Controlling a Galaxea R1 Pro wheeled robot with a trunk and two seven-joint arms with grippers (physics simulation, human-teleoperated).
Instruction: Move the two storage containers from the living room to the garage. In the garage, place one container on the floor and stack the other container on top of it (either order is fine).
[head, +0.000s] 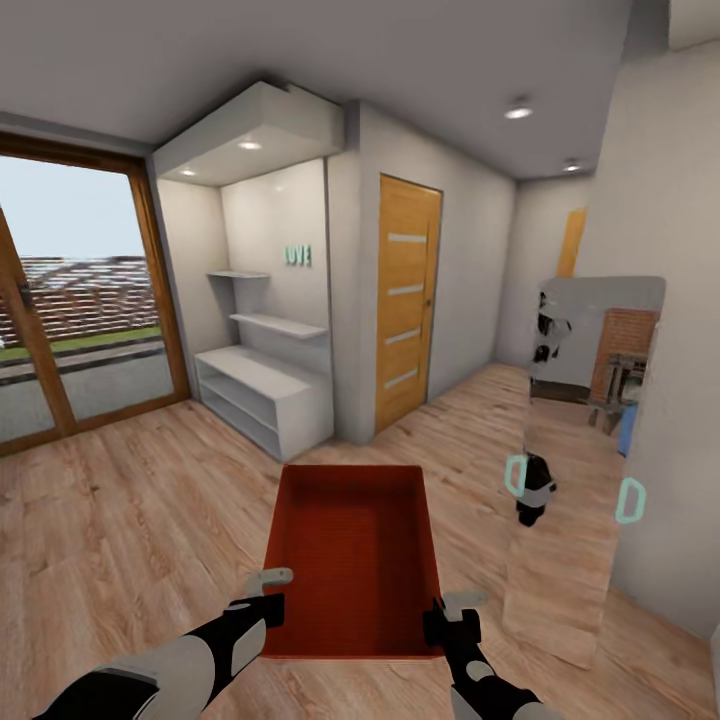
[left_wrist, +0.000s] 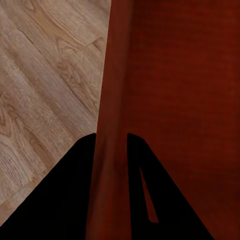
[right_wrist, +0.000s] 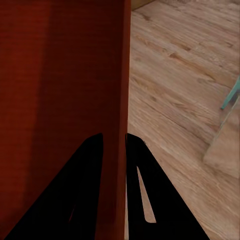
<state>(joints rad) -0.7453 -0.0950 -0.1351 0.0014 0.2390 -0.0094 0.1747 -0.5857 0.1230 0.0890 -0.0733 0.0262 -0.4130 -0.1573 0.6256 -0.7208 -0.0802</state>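
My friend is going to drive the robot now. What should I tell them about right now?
Left gripper: shut on the container's left wall.
Right gripper: shut on its right wall.
The orange-red container is held up in front of the robot by both arms, empty, over the wood-plank floor.
Surroundings: a room with white shelves and a wooden door, not the garage.
Left to do: carry it to the garage, set it down, then fetch and stack the other one.

Both forearms are showing smooth light grey shells with black sections toward the wrists. The left gripper (head: 272, 592) and right gripper (head: 450, 612) are showing black bodies with pale grey fingers; up close, the fingers (left_wrist: 75, 190) are appearing as plain black wedges.
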